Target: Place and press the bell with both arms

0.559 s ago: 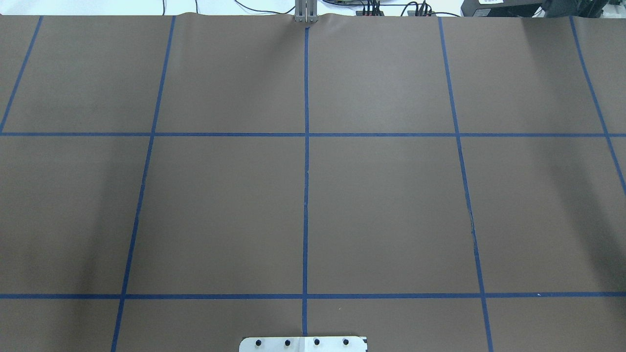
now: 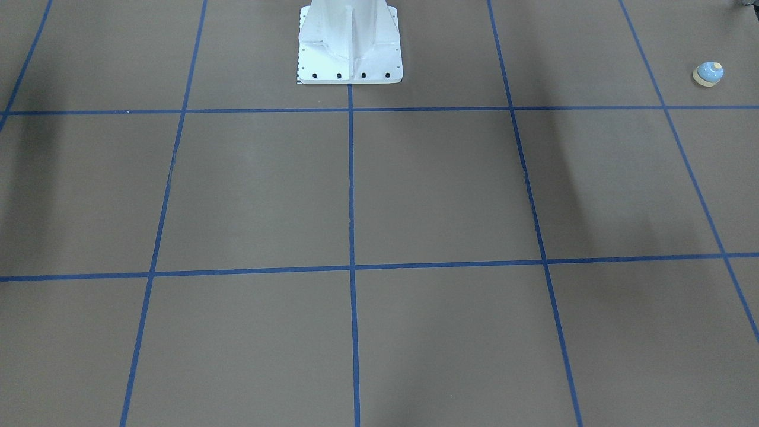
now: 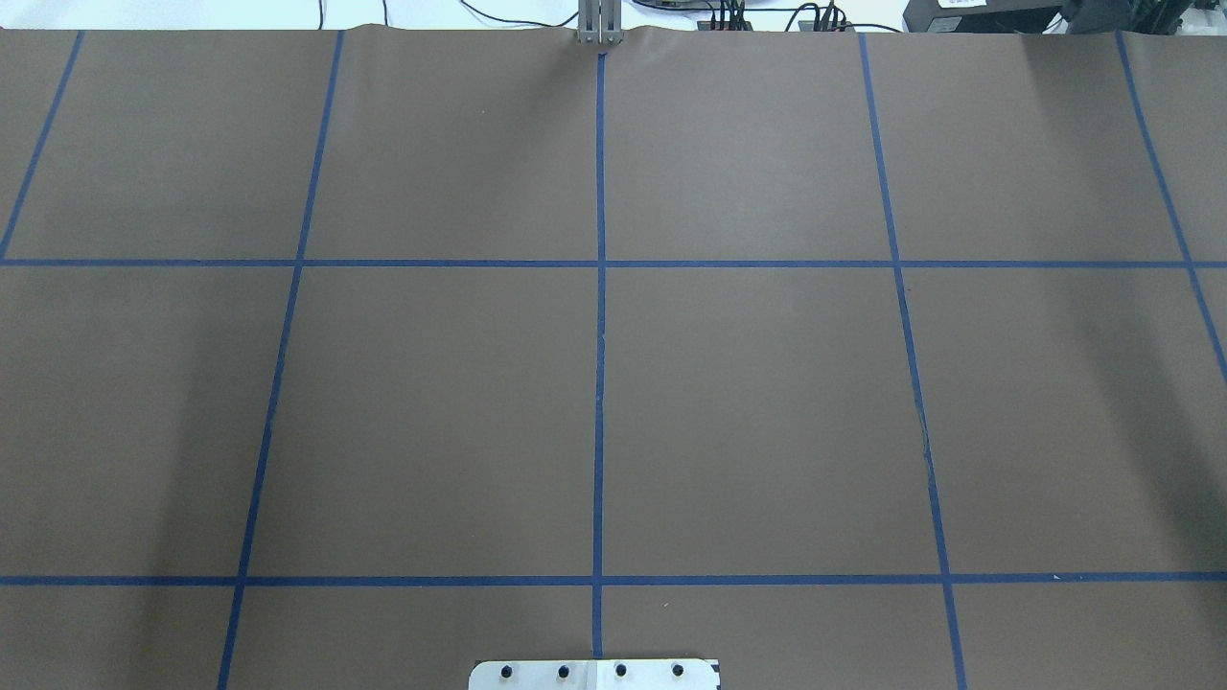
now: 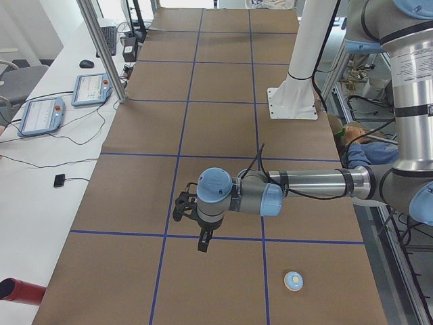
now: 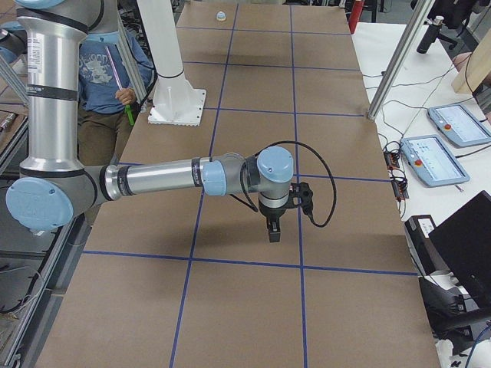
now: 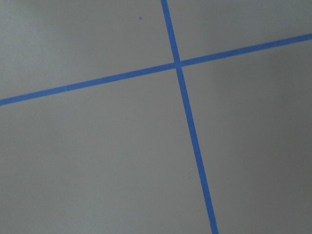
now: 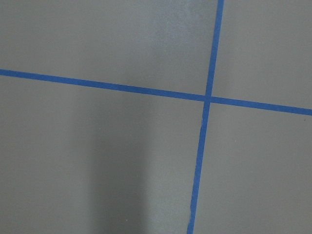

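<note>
Here, the left end effector (image 4: 202, 241) hangs above the tabletop (image 3: 431, 402), pointing straight down close to a line of the blue tape grid (image 3: 600, 383). It shows only in a side view, so I cannot tell whether it is open or closed. The right end effector (image 5: 274, 232) hangs the same way towards the other end of the tabletop, and its state cannot be told either. Each wrist camera sees only bare brown surface and one tape crossing.

Behind them, the left arm (image 4: 311, 183) and the right arm (image 5: 153, 180) stretch out level from the robot's side.

The bell (image 2: 708, 73) stands upright on the tabletop towards the robot's left end, in the row of squares level with the white pedestal (image 2: 350, 47). It is well apart from both end effectors and touched by nothing.
</note>
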